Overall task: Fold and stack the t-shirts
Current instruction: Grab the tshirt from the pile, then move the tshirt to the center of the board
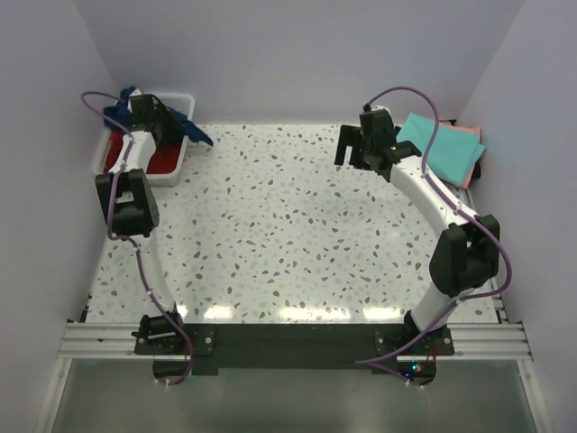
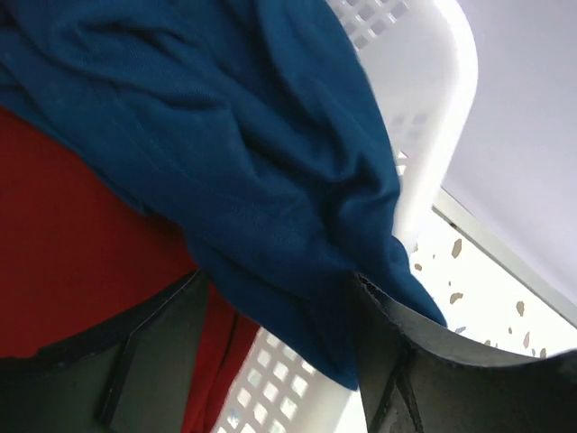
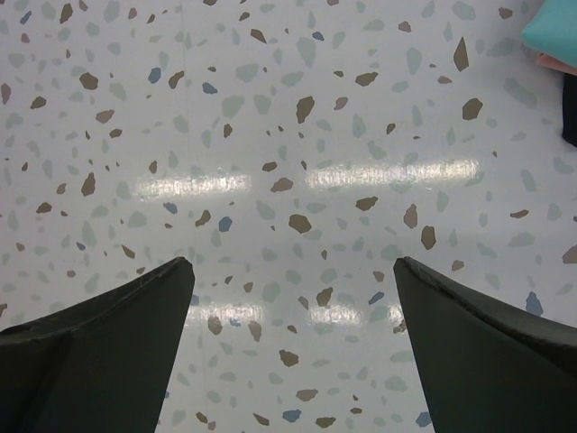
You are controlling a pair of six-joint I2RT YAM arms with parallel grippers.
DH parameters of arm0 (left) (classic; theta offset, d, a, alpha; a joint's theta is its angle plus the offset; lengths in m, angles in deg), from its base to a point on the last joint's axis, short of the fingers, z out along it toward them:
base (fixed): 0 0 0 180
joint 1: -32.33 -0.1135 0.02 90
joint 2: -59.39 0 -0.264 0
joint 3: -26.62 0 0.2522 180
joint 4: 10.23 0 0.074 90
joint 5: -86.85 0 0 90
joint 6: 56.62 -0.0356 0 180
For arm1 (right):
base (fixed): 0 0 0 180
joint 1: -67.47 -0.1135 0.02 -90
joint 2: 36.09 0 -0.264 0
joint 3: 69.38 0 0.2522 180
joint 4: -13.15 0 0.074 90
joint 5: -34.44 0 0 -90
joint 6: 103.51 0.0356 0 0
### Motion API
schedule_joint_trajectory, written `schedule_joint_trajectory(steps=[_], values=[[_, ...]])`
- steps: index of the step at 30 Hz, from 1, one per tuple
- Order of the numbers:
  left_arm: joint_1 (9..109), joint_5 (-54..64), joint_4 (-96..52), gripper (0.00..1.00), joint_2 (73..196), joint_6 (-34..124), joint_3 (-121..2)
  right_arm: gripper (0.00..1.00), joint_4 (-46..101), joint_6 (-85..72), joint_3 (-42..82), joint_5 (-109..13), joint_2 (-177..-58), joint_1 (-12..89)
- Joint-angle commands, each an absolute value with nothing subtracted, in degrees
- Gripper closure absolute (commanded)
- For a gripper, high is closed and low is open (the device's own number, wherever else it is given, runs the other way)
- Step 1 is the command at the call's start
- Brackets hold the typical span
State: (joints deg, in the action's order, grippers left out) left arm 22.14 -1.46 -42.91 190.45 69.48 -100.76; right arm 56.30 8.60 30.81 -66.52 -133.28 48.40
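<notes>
Top view, upper left: left gripper (image 1: 167, 126) over the white basket (image 1: 171, 95), which holds the navy t-shirt (image 1: 194, 133) and the red t-shirt (image 1: 165, 160).
Top view, upper right: right gripper (image 1: 365, 149) beside the teal t-shirt (image 1: 446, 149), which lies on the salmon-pink t-shirt (image 1: 471, 133).
Left wrist: jaws wide apart, navy cloth bunched between them, unclamped; red at left.
Right wrist: jaws wide apart, empty, above the speckled table (image 3: 270, 108); teal corner at upper right.
</notes>
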Motion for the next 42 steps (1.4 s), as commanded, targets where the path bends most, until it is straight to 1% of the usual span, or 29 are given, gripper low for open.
schedule_joint_trajectory(steps=[1, 3, 4, 5, 6, 7, 8, 13, 18, 24, 28, 29, 30, 35, 42], values=[[21.2, 3.4, -36.5, 0.35, 192.3, 72.1, -103.1, 0.02, 57.5, 9.5, 33.1, -68.0, -133.5, 48.4], [21.1, 4.1, -35.2, 0.42, 193.6, 72.8, -103.2, 0.02, 57.9, 9.4, 33.3, -68.4, -133.6, 48.4], [21.1, 4.4, -33.9, 0.53, 193.9, 73.2, -103.2, 0.02, 58.4, 9.4, 33.4, -68.7, -133.6, 48.4], [21.1, 4.6, -33.5, 0.61, 194.5, 73.8, -103.2, 0.02, 58.6, 9.4, 33.6, -68.9, -133.7, 48.4], [21.1, 4.8, -33.1, 0.72, 194.5, 74.2, -103.2, 0.02, 58.8, 9.3, 33.8, -68.9, -133.7, 48.3], [21.2, 4.7, -32.7, 0.92, 194.5, 74.4, -103.2, 0.02, 59.0, 9.3, 33.7, -69.3, -133.6, 48.4], [21.2, 4.8, -32.3, 0.99, 193.8, 74.9, -102.8, 0.02, 59.0, 9.2, 33.7, -69.4, -133.6, 48.4], [21.6, 4.8, -29.3, 1.00, 188.8, 74.6, -98.2, 0.02, 58.4, 9.4, 32.4, -69.1, -132.9, 48.3], [22.8, 3.2, -29.5, 1.00, 181.0, 72.1, -95.4, 0.02, 57.1, 9.8, 31.3, -68.0, -132.9, 48.3], [27.1, 1.2, -30.6, 1.00, 171.6, 67.8, -92.9, 0.03, 56.2, 10.0, 30.6, -67.0, -132.7, 48.4], [31.8, 1.2, -30.9, 1.00, 165.8, 64.8, -93.9, 0.03, 56.1, 10.0, 31.0, -68.0, -132.4, 48.3], [31.9, 1.9, -31.1, 1.00, 165.0, 64.3, -94.4, 0.03, 56.3, 10.1, 31.4, -68.8, -132.3, 48.3], [34.8, 2.2, -31.6, 1.00, 164.3, 63.9, -95.4, 0.03, 56.5, 10.0, 32.2, -69.6, -132.2, 48.4], [40.3, 6.2, -32.0, 1.00, 159.3, 62.5, -96.5, 0.03, 57.1, 10.9, 34.6, -74.6, -130.6, 49.7], [53.1, 8.6, -33.7, 1.00, 153.0, 54.1, -98.1, 0.04, 57.4, 13.2, 36.0, -77.2, -126.1, 54.4]])
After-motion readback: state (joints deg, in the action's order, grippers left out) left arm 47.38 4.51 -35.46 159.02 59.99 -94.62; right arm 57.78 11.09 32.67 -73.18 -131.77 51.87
